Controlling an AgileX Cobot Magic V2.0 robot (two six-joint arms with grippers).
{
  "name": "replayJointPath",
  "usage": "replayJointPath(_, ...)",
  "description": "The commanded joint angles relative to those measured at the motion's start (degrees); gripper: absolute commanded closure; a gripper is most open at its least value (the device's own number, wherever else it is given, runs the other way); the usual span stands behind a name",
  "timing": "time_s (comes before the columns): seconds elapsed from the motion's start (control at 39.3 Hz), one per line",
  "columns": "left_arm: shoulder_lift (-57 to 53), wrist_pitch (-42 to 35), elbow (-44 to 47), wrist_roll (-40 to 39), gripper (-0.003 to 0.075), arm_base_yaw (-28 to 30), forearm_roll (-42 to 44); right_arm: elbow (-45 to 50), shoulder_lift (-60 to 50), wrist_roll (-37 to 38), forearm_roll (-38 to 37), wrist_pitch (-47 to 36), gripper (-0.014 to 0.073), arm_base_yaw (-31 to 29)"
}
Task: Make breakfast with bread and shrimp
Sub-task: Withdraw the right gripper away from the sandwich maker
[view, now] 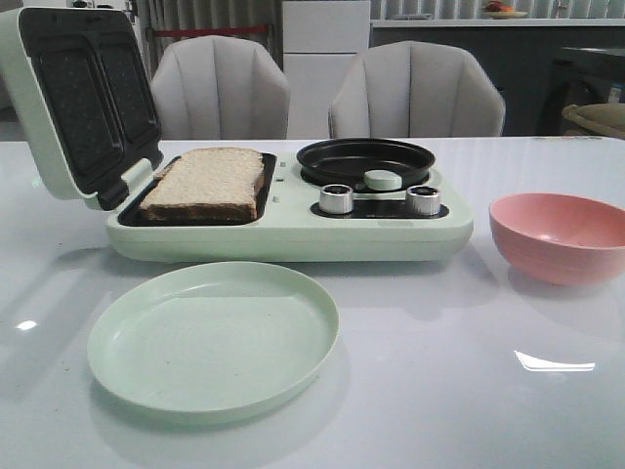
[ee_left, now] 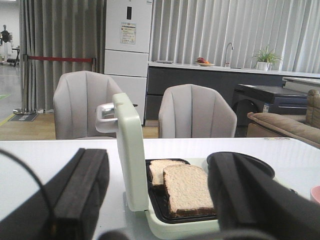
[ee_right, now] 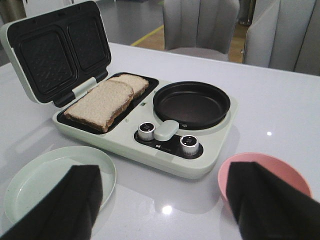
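Two slices of bread lie side by side on the dark grill plate of a pale green breakfast maker [view: 293, 234], with the near slice [view: 210, 181] hiding the other from the front. Both show in the right wrist view, one [ee_right: 100, 102] in front of the other [ee_right: 132, 82]. My left gripper [ee_left: 159, 192] is open, raised at the maker's left end, with the bread [ee_left: 187, 187] beyond its fingers. My right gripper [ee_right: 165, 200] is open above the table in front of the maker, holding nothing. Neither gripper shows in the front view. The shrimp is out of view.
The maker's lid [view: 78, 98] stands open at the left. Its round black pan [view: 366, 161] is empty, with two metal knobs [view: 337, 198] in front. A pale green plate [view: 213, 337] lies empty before the maker. A pink bowl [view: 557, 234] stands at the right. Chairs stand behind the table.
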Motion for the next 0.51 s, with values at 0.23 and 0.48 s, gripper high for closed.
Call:
replayJointPath(0.23,0.6,-4.5,-1.5,-0.4,0.0228,-0.4,-0.4,9.9,-16.9,-0.2,0.1,-7.1,-0.0017,-0.1)
replayJointPath(0.48,0.6,-4.5,-1.5,-0.4,0.0228,-0.4,-0.4,13.6,-17.7,-0.2,0.1,-6.7,-0.0017,-0.1)
